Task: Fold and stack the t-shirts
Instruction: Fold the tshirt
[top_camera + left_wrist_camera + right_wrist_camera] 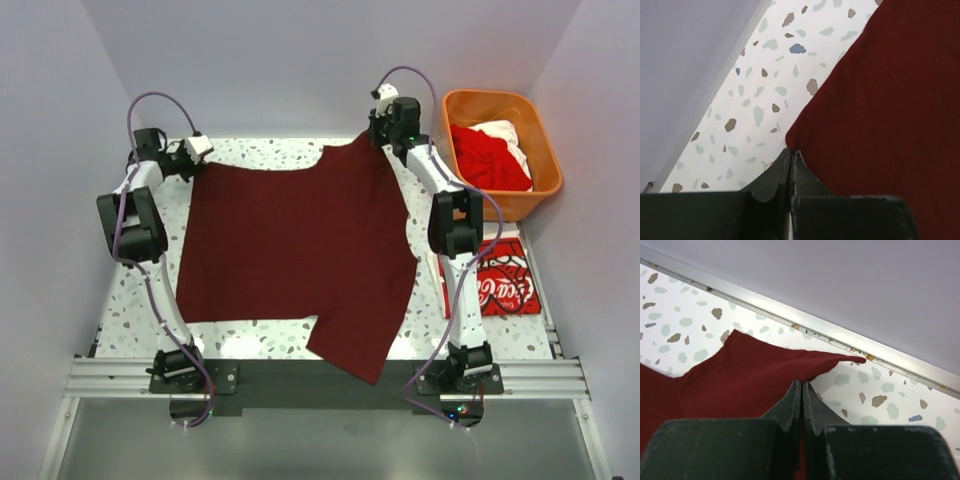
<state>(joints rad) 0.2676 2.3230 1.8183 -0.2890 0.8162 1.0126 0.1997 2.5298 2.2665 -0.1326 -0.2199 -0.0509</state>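
The dark maroon t-shirt [300, 245] lies spread flat over the middle of the table, and one part hangs over the near edge. My left gripper [200, 158] is at its far left corner. In the left wrist view the gripper [791, 151] is shut, with the corner of the maroon cloth [880, 110] pinched at its tips. My right gripper [381, 135] is at the far right corner, lifted a little. In the right wrist view the gripper [802, 384] is shut on the maroon cloth [740, 375], which shows between the jaws. A folded red Coca-Cola t-shirt [505, 285] lies at the right.
An orange plastic basket [545, 150] stands at the back right and holds red [485, 160] and white [503, 130] shirts. The back wall and its metal rail [840, 335] run close behind both grippers. The table's near edge has a metal frame [300, 375].
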